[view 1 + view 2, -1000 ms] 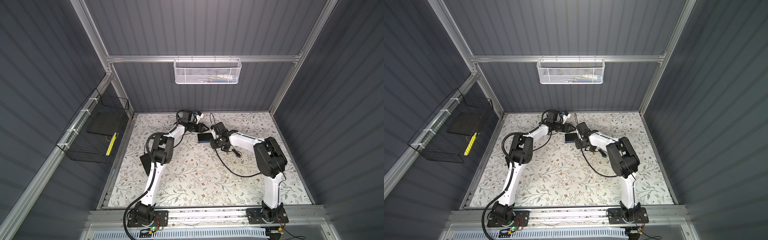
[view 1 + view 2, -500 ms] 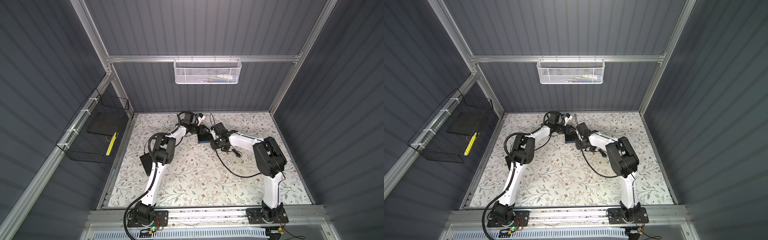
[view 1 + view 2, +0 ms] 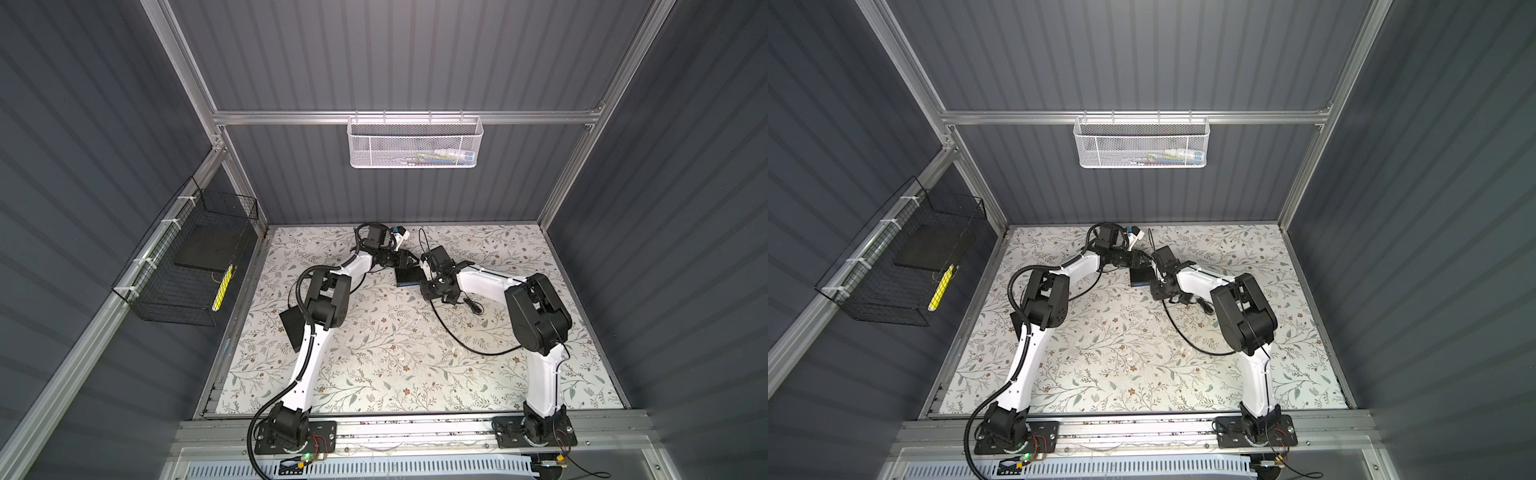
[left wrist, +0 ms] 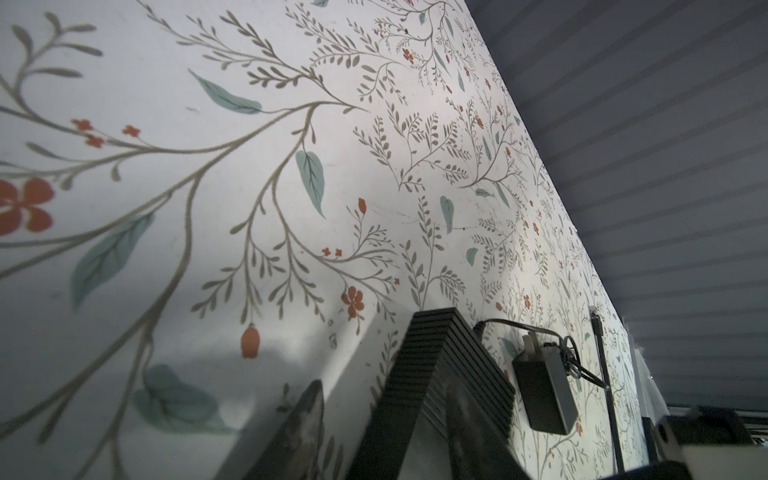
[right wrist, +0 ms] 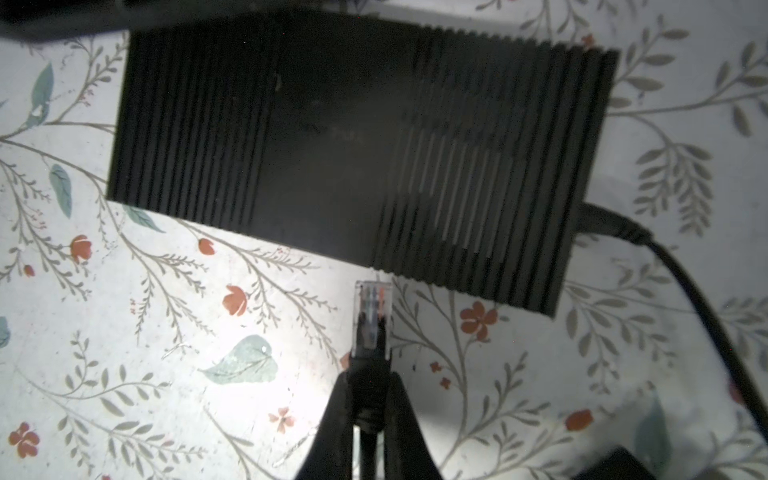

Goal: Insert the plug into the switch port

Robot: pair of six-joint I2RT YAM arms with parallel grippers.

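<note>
Where the two arms meet, table: the floral table (image 3: 374, 353) carries the work at its far middle, and both arms reach in toward one spot in both top views.
Switch box: the flat, black, ribbed switch box (image 5: 332, 145) lies flat on the table between the two claws. Its blue long face (image 3: 406, 285) shows in a top view along the edge nearer the arm bases. A black power lead (image 5: 615, 228) is already seated in one short end.
Left claw: the left claw (image 3: 409, 261) sits at the far edge of the box. In the left wrist view both fingers show, one beside the box's ribbed corner, with a shadowed gap between it and the box. The other finger is in front of the ribbed part, so I cannot tell whether this claw grips the box or only brackets it.
Right claw: the right claw (image 5: 370, 374) is drawn narrow, pinched on the black boot behind the plug, and aims it at a long edge of the box.
Plug: the clear plug (image 5: 372, 307), coloured wires visible inside, hangs just beside that long edge. Its whole body is in view, so I judge it not yet entered.
Switch port: it is hidden beneath the box's top edge in the right wrist view and too small to find in the top views. By my reading, the pick-up and approach are done. What is left is lining the tip up with the socket and pushing until it seats, with the box braced against sliding.
</note>
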